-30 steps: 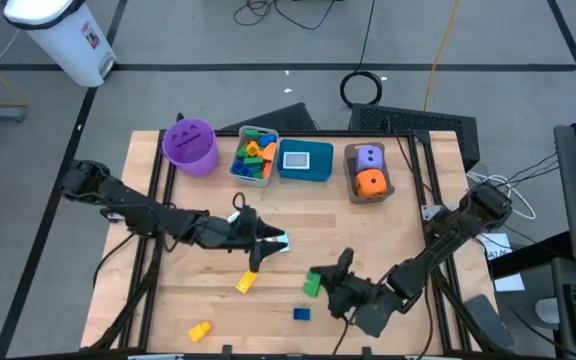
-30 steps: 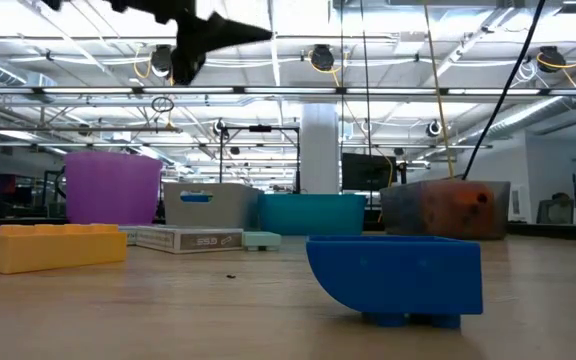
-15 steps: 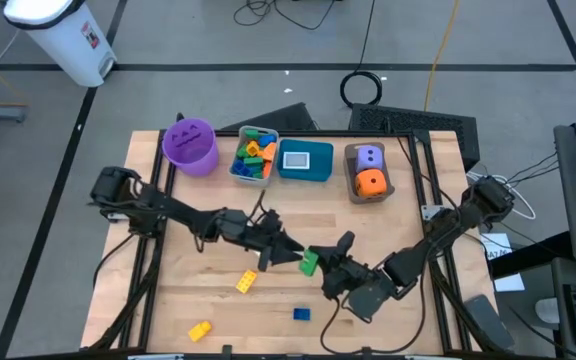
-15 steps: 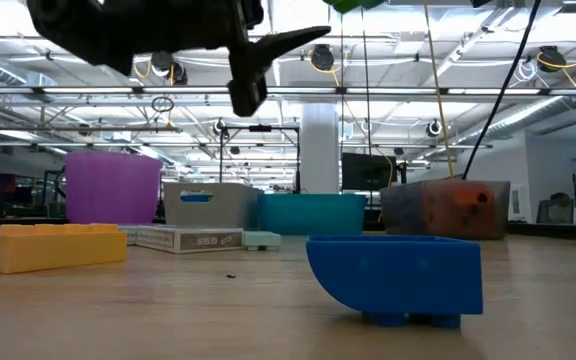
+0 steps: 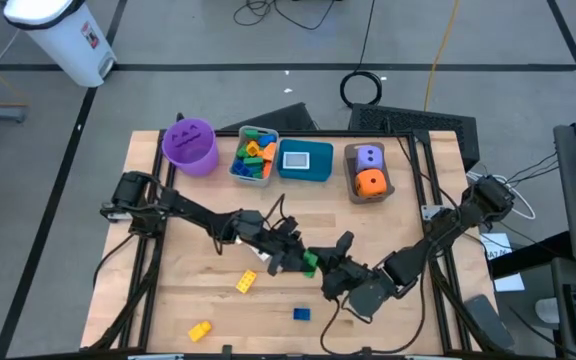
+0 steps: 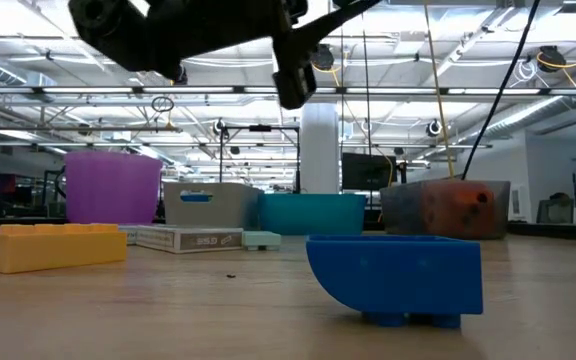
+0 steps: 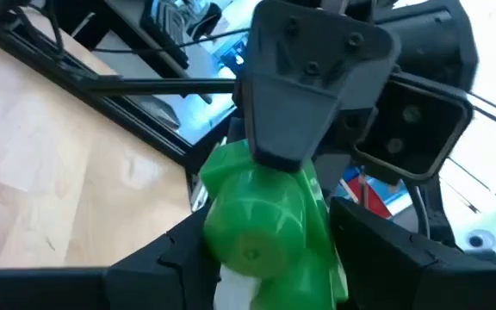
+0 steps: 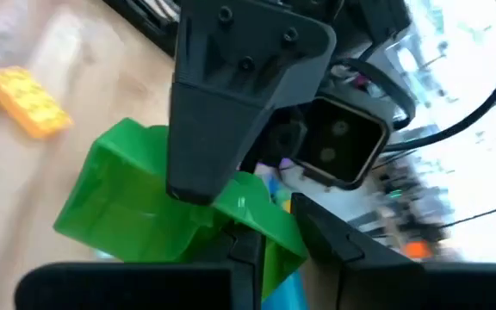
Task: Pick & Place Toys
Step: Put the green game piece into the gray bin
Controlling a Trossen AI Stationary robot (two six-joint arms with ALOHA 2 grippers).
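Note:
A green brick (image 5: 310, 264) hangs above the middle of the table, with my right gripper (image 5: 320, 272) shut on it. My left gripper (image 5: 293, 260) reaches in from the left and meets it head-on. Its fingers stand on either side of the green brick (image 7: 265, 215). In the right wrist view the brick (image 8: 136, 207) sits between my right gripper's (image 8: 265, 258) fingers. In the low view my left gripper (image 6: 298, 60) hangs high above the table. My left gripper has the green brick between its two fingers, which come in level from the table's left. Whether these fingers touch the green brick, I cannot tell. My right gripper pinches the green brick between its two fingers, one finger (image 7: 291, 103) lying on the brick's top face (image 7: 265, 176). The fingers come in about level from the table's right. The brick is lifted clear of the table.
On the table lie a yellow brick (image 5: 247, 282), a second yellow brick (image 5: 199, 330), a blue brick (image 5: 301, 314) and a white and blue card. Along the far edge stand a purple bucket (image 5: 189, 145), a grey bin (image 5: 255, 155) of bricks, a teal bin (image 5: 306, 160) and a brown bin (image 5: 369, 172) with two dice.
My left gripper has gone toward the table's right and near edges, sunk a little and rolled, up to the green brick. My right gripper has lifted the green brick a little higher and carried it a little toward the far edge, then stayed still.

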